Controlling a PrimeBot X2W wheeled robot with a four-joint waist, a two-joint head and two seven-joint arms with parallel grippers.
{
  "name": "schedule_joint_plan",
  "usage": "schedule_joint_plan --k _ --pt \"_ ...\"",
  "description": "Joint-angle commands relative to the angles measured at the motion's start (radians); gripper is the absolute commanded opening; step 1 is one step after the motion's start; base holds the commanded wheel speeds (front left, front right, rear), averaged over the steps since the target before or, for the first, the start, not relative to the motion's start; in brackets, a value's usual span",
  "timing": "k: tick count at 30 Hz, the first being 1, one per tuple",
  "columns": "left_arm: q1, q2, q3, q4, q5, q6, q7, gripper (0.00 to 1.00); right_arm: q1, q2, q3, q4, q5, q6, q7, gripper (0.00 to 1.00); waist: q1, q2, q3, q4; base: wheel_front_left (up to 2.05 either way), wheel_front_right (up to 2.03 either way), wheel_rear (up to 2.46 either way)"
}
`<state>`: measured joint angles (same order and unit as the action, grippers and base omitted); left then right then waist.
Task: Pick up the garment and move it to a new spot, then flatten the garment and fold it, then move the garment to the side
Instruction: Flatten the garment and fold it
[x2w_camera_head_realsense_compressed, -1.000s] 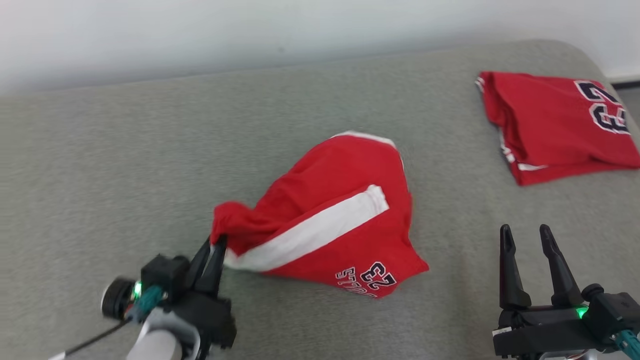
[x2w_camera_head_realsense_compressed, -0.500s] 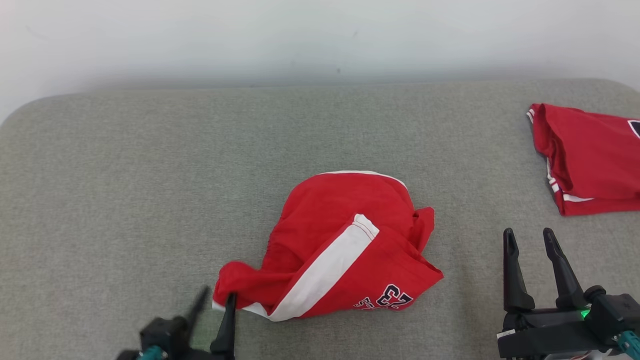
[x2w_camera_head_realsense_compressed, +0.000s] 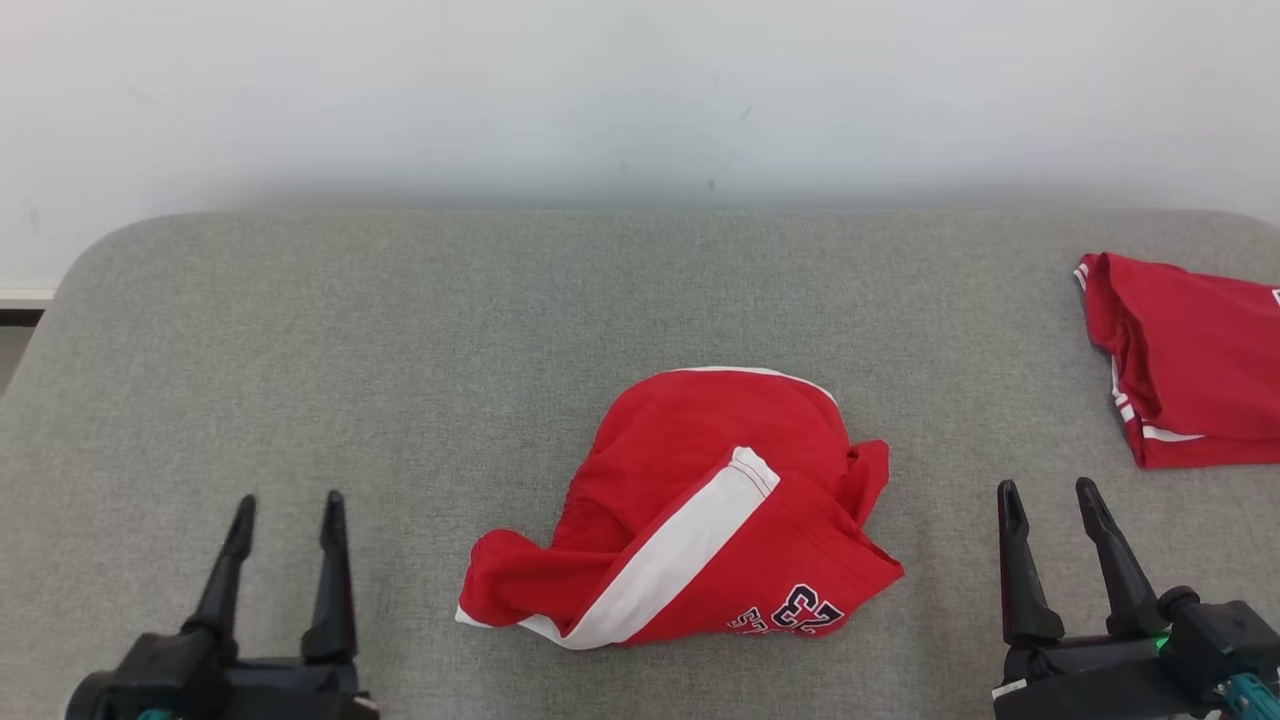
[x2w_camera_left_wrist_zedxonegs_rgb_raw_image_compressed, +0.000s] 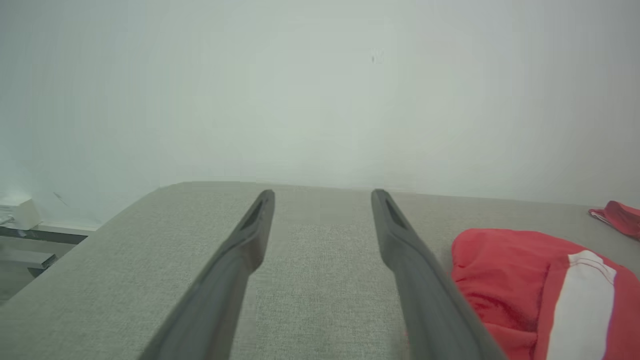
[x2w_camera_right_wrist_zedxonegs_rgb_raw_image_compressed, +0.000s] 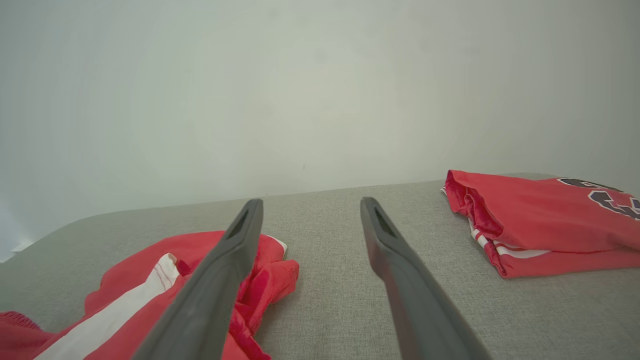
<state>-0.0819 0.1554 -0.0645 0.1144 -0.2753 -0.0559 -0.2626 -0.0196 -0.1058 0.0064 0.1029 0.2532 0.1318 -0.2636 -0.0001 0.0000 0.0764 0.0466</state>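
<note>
- Lying crumpled, the garment (x2w_camera_head_realsense_compressed: 690, 520) sat by the counter (x2w_camera_head_realsense_compressed: 400, 330)'s front edge.
- Your left end effector (x2w_camera_head_realsense_compressed: 289, 498) and right end effector (x2w_camera_head_realsense_compressed: 1046, 485) stood spread, empty.
- You likely needed opposite hems pinched, pulled evenly.

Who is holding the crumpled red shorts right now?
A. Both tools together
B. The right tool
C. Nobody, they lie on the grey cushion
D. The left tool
C: the crumpled shorts lie loose on the grey cushion, between the left tool and the right tool, and both tools are open with nothing between their fingers.
</note>
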Motion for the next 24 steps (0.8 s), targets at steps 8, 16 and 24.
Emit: schedule_joint_plan --k 8,16,24 --pt "0.118 -0.042 0.107 -0.086 0.068 -0.050 -0.003 1.00 0.029 -0.036 0.039 0.025 0.018 -0.003 -0.001 1.00 0.0001 0.0000 -0.038 0.014 0.00 0.00 0.00" --pt "0.177 -0.059 0.104 -0.085 0.079 -0.069 -0.003 1.00 0.039 -0.058 0.066 0.064 0.031 -0.003 -0.001 1.00 0.0001 0.0000 -0.051 0.030 0.00 0.00 0.00" --pt "0.158 -0.072 0.100 -0.064 0.083 -0.073 -0.003 1.00 -0.009 -0.101 0.155 0.118 0.036 -0.003 0.005 1.00 0.0001 0.0000 -0.055 0.046 0.00 0.00 0.00"
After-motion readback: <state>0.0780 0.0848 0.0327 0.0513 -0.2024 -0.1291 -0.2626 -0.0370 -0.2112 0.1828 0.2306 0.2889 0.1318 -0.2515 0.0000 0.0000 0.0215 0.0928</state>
